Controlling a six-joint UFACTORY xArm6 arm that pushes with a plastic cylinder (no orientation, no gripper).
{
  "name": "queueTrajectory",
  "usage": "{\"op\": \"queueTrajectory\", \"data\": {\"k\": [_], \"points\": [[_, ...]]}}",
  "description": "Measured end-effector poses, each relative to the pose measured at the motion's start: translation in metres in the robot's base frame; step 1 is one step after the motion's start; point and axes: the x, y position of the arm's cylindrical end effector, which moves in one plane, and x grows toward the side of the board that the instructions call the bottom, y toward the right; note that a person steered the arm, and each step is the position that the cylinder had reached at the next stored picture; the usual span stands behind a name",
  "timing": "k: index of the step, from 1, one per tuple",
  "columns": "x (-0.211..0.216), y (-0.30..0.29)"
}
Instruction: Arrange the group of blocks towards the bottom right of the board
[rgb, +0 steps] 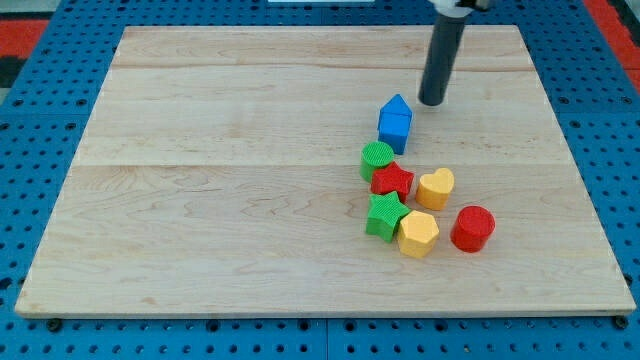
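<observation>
Blocks sit clustered right of the table's centre, toward its lower right. Going left to right: a green cylinder touching a red star, a green star below them, a blue triangle touching a blue cube at the group's top, a yellow hexagon against the green star, a yellow heart, and a red cylinder slightly apart. The tip rests just right of the blue blocks. The rod's top is cut off by the view's edge; no jaws exist to report.
</observation>
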Motion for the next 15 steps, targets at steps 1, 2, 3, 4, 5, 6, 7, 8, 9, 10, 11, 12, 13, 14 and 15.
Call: {"op": "queueTrajectory", "data": {"k": [1,2,3,4,5,6,7,8,9,10,11,12,13,14,15], "points": [[0.009,-0.008],[0.041,-0.009],[0.04,0.006],[0.007,0.025],[0.024,-0.021],[0.047,-0.052],[0.06,-0.051],[0.084,-0.056],[0.106,-0.054],[0.083,-0.005],[0.028,-0.026],[0.029,-0.098],[0.092,-0.097],[0.12,-0.097],[0.124,-0.097]]}}
